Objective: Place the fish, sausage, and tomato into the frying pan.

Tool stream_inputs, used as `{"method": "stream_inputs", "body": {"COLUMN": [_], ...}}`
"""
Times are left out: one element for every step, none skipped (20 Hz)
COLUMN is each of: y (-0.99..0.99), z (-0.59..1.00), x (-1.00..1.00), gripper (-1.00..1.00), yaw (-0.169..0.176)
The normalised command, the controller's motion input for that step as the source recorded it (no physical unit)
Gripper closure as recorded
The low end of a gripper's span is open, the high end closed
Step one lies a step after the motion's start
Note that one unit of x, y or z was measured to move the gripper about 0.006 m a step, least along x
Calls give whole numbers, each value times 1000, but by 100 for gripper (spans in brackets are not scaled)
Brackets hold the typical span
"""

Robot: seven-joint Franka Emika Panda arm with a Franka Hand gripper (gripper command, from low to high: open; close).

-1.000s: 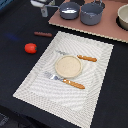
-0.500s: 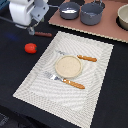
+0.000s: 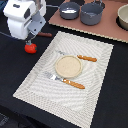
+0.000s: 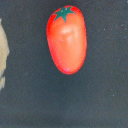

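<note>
We find the tomato on the counter, at seven o'clock from the distant frying pan. Nothing looks panned. The hand hovers above; it is wide open.

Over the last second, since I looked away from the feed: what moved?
The arm swung in from the exterior view's upper left, and its hand now hangs right above the tomato; whether it touches is unclear. The tomato, sausage, frying pan and plate stayed put.
</note>
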Motion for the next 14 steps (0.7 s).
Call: {"method": "stream_inputs", "body": {"y": [-131,-97,0,0,0,0,0,0,0,46,83,100,111,71], "z": [-517,-517,-509,-491,-529,-554,-583,-560,-543,-520,-520,-503,-517,-520], "x": [-274,-266,-286,-326,-397,-503,-531,-523,-557,-554,-586,-586,-583,-597], "gripper": [-100,-100,-100,-100,-100,-100,-100,-100,-100,-100,-100,-100,-100,-100], "yaw": [0,1,4,13,16,21,24,27,26,31,34,38,36,35]}}
